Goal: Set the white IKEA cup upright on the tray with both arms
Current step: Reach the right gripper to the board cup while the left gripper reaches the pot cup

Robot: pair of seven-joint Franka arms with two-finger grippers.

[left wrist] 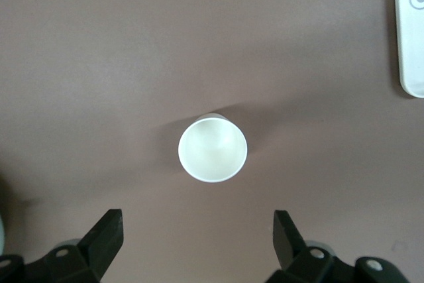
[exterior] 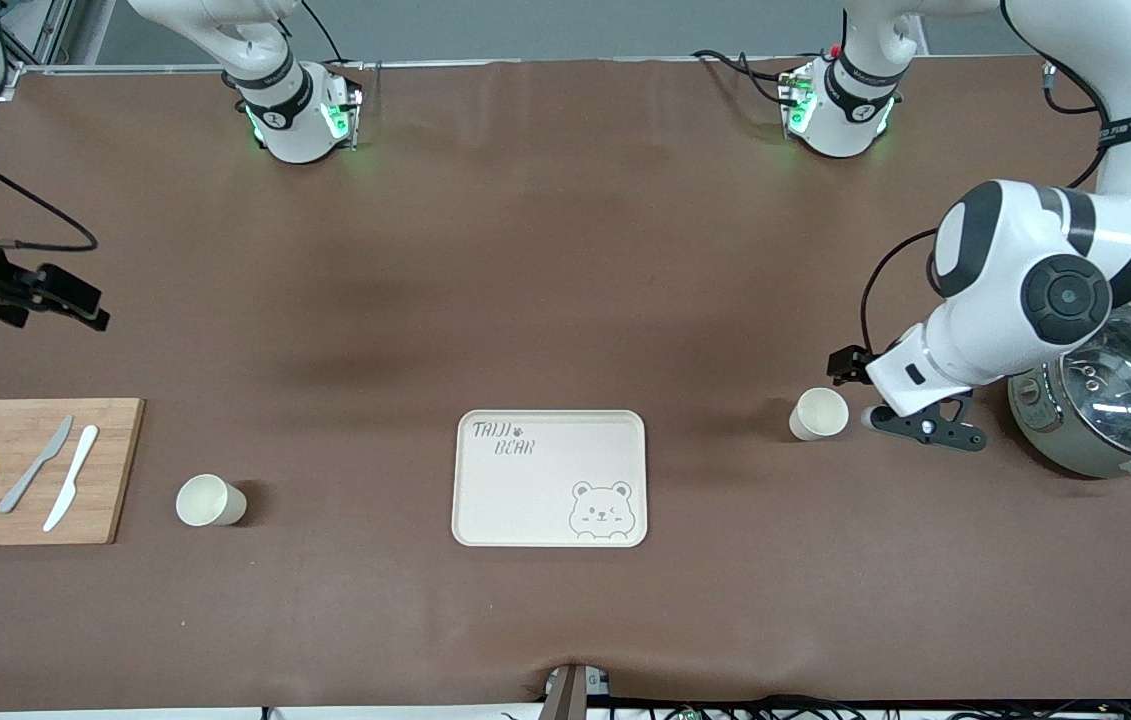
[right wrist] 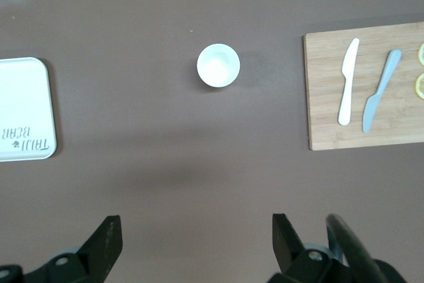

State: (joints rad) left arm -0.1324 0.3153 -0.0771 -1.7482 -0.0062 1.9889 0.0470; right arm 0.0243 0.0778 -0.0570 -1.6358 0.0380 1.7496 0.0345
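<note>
Closing on the white cup (exterior: 819,413) toward the left arm's end of the table (exterior: 565,260) should go best, I judge, if the left claw (exterior: 910,420), spread wide just beside it, comes down centred so both fingers meet the smooth round wall evenly and it stays upright. Nearest the front camera lie the matte cream tray (exterior: 515,500), rounded at the corners and bare, a second white cup (exterior: 209,500) and the wooden cutting board (exterior: 115,470) with knives and lemon slices. The right claw (right wrist: 192,246), also spread, waits over the table's right-arm end, well apart from that second cup.
</note>
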